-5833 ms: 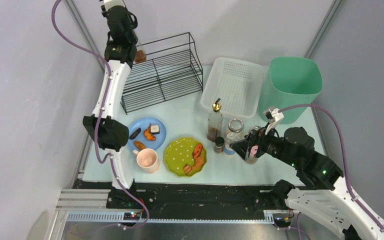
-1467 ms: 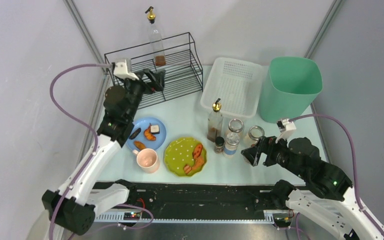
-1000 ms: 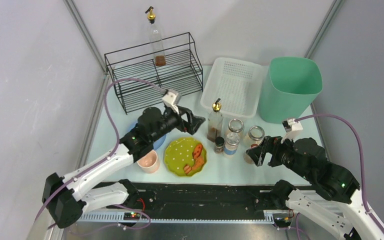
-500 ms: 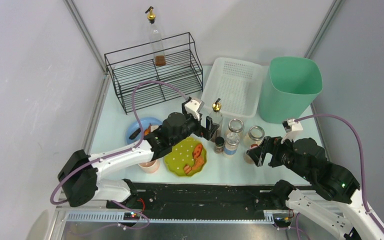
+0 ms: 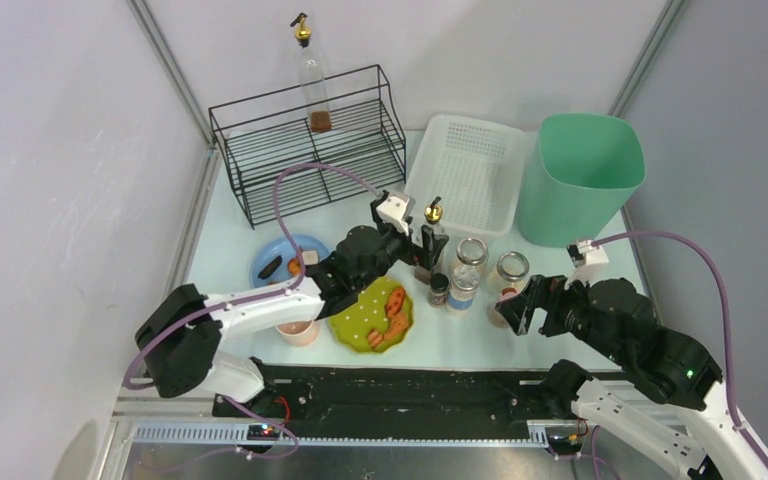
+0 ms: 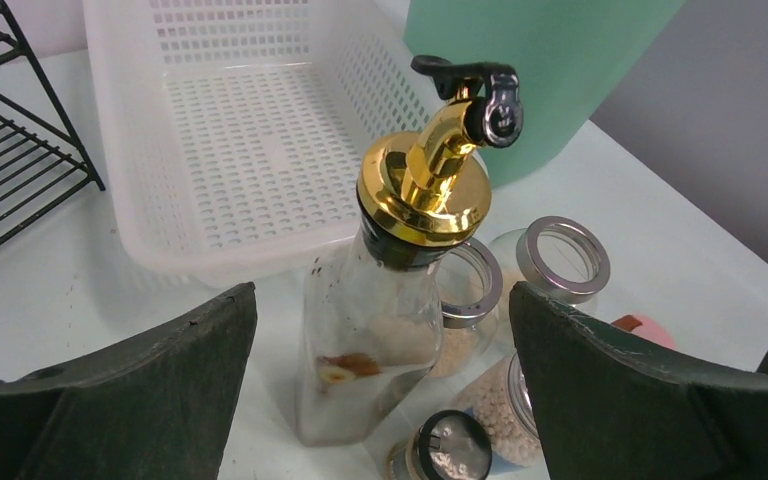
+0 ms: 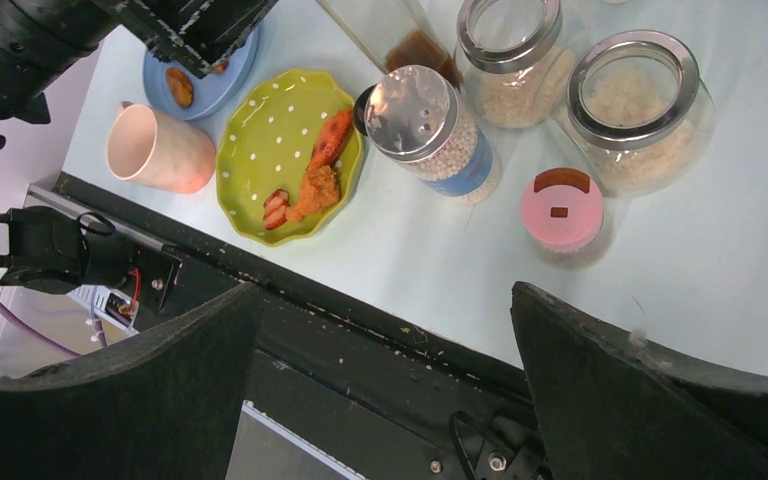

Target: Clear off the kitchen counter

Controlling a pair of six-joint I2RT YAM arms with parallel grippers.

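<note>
Counter [image 5: 222, 242]: long axis left–right. Left tool [image 6: 382, 300] wide, flanking oil bottle [image 6: 425, 190], untouched. Right tool [image 7: 382, 300] wide, right of bottle.

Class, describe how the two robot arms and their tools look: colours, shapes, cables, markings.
Both arms have white link shells and black joint housings. The left arm and right arm each carry a mauve cable to a white camera block beside the wrist. A green light glows on the right arm. The left tool and right tool are black, with two broad, matte fingers.
</note>
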